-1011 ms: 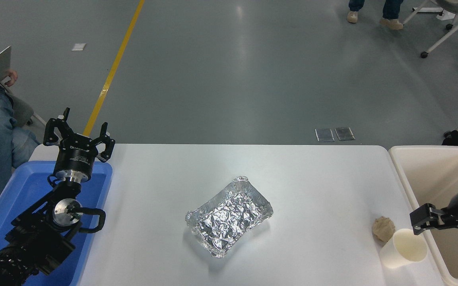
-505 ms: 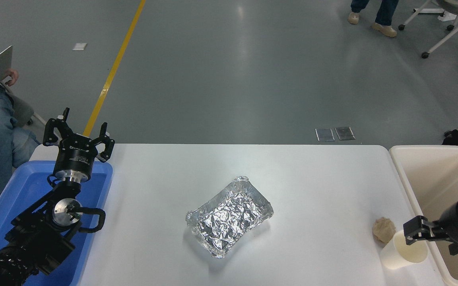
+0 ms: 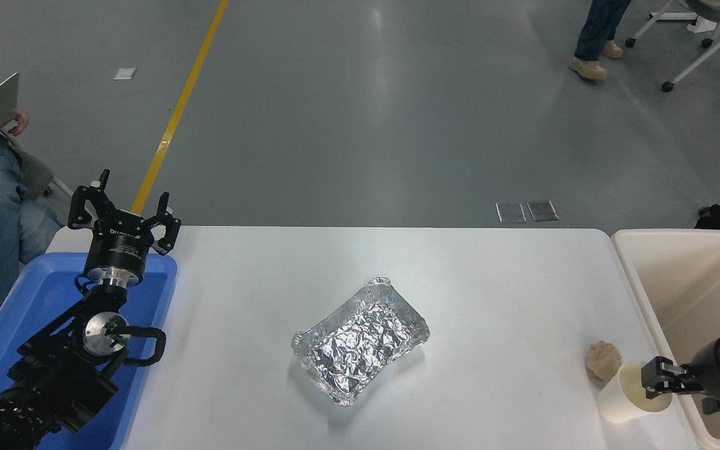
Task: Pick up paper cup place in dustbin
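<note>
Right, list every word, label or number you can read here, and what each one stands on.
Left tool: pale lettering on its black body, too small and blurred to read.
Paper cup, foil tray, dustbin, blue tub: no print visible.

Single head view, mounted high at the robot's side of the white counter [image 3: 491, 281], facing forward and down toward 12 o'clock. Mid-range: full counter width in frame, grey floor [image 3: 360, 125] beyond it. Blue tub [image 3: 35, 294] at 8 o'clock, cream dustbin [image 3: 679, 275] at 4 o'clock. No second view.
</note>
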Controlling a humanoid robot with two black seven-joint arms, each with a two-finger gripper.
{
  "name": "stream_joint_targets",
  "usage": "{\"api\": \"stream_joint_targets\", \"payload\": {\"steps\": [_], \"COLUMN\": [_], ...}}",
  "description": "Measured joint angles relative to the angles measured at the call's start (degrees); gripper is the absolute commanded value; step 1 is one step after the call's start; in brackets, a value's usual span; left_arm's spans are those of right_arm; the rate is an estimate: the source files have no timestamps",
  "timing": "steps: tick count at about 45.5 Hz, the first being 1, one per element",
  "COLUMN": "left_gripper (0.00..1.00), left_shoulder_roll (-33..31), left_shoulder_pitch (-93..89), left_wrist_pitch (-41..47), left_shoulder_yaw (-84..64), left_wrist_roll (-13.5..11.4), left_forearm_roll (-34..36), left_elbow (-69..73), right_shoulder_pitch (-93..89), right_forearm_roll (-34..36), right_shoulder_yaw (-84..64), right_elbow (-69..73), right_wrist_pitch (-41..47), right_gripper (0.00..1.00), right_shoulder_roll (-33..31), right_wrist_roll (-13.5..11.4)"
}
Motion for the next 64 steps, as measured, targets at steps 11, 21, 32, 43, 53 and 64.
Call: {"api": "stream_joint_targets", "payload": {"steps": [11,21,32,43,53,64], "left_gripper": [0.99,0.99,0.99,0.99,0.99,0.99], "left_shoulder_roll": [0.0,0.0,0.0,0.0,0.0,0.0], "left_shoulder_pitch": [0.0,0.0,0.0,0.0,0.0,0.0], "left_wrist_pitch": [0.0,0.0,-0.1,-0.1,-0.1,-0.1], "left_shoulder_yaw": [0.0,0.0,0.0,0.0,0.0,0.0], "left_wrist_roll": [0.0,0.0,0.0,0.0,0.0,0.0], "left_forearm_roll": [0.0,0.0,0.0,0.0,0.0,0.0], "left_elbow": [0.0,0.0,0.0,0.0,0.0,0.0], "right_shoulder_pitch": [-2.0,-0.2,5.7,14.0,22.7,32.7], "right_forearm_roll": [0.1,0.2,-1.5,-2.4,-2.5,-0.8], "right_shoulder_yaw": [2.2,2.8,0.7,-0.5,-0.7,0.2], "right_elbow": [-1.1,-0.3,2.1,7.3,12.1,14.1], "right_wrist_pitch": [-0.3,-0.1,1.8,6.0,9.7,13.2], "right_gripper": [0.0,0.0,0.0,0.0,0.0,0.0], "right_shoulder_roll": [0.6,-1.0,-3.9,-8.4,-11.3,-12.2], "right_wrist_roll": [0.1,0.2,0.2,0.3,0.3,0.2]}}
